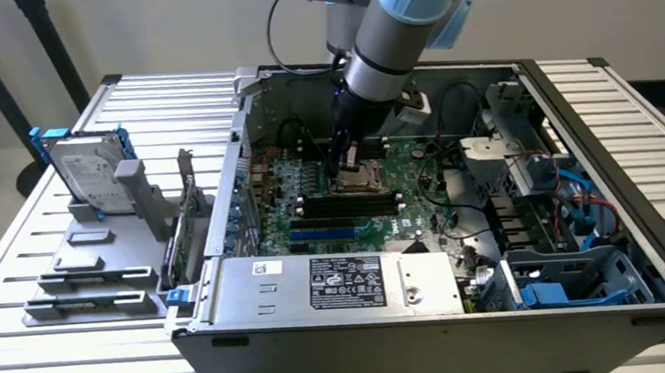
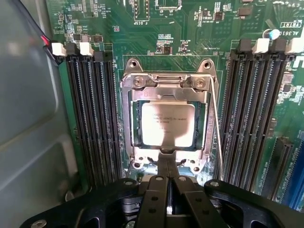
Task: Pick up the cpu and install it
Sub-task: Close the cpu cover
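Your exterior camera sits high off one long side of the open dark grey metal computer case [image 1: 440, 347], angled down, far enough back to take in the whole case plus the white slatted table [image 1: 36, 352]. Your wrist camera looks straight down past the black gripper [image 2: 167, 161], close on the green motherboard [image 2: 190, 28]. Both views share the silver metal socket frame [image 2: 130, 114] around the small square silvery cpu [image 2: 167, 124], and the black memory slots [image 2: 95, 118] beside it.

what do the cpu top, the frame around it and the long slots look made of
cpu: likely metal top, satin silvery, soft glare. socket frame: seemingly steel, bright, reflective edges. memory slots: probably plastic, matte black, white clips.
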### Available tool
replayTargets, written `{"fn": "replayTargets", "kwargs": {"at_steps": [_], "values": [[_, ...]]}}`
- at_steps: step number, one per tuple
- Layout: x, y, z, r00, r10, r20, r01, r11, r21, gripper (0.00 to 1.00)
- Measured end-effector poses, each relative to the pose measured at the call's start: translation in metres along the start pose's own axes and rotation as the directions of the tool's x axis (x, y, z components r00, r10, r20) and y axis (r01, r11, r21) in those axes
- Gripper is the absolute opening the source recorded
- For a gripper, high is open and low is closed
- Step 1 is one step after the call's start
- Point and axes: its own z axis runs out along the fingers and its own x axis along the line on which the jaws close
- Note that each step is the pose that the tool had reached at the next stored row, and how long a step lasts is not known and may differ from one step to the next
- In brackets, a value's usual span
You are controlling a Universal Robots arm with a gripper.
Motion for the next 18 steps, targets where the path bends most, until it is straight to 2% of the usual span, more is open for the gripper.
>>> {"fn": "replayTargets", "kwargs": {"at_steps": [4, 7, 11, 18], "values": [[0.0, 0.0002, 0.0007, 1.0, 0.0, -0.0013, 0.0, 1.0, 0.0003, 0.11], [-0.002, -0.0021, -0.0042, 1.0, -0.001, -0.0068, 0.001, 1.0, 0.0024, 0.11], [-0.006, -0.0083, -0.0105, 0.9999, -0.001, -0.0138, 0.001, 1.0, 0.004, 0.11], [-0.014, -0.021, -0.0218, 0.9998, -0.003, -0.0215, 0.003, 1.0, 0.0047, 0.11]]}}
